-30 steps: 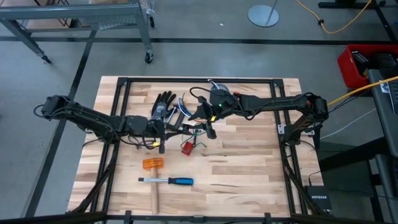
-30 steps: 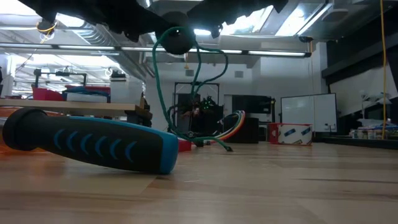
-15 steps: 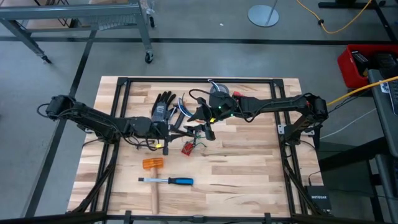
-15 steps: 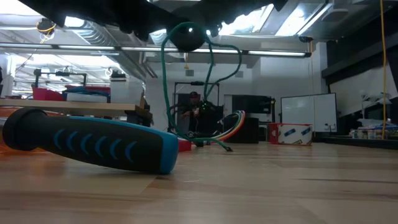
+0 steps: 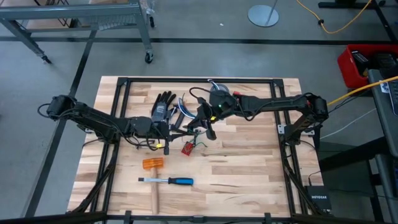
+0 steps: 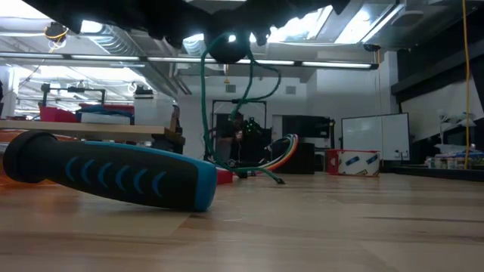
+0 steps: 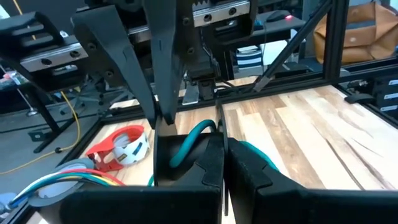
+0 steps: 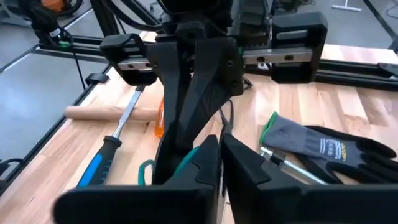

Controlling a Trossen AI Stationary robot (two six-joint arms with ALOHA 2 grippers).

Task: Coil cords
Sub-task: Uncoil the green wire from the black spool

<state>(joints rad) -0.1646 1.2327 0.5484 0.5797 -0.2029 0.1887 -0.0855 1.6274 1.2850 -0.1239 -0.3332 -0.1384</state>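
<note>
Cords (image 5: 194,134) sit mid-desk, toward the far edge, pinched between both end effectors: left end effector (image 5: 177,131) and right end effector (image 5: 207,129) each clamp the green strand (image 7: 189,140), which loops upward; coloured strands trail onto the desk.

Both arms reach inward over the table's middle, the left gripper (image 5: 176,131) and the right gripper (image 5: 203,127) close together, each with fingers pressed shut on a green cord (image 7: 189,140).

My fingers pinch the green cord (image 6: 206,121), lifted in tall loops. The striped bundle (image 6: 281,151) arcs on the tabletop, frame centre.
</note>
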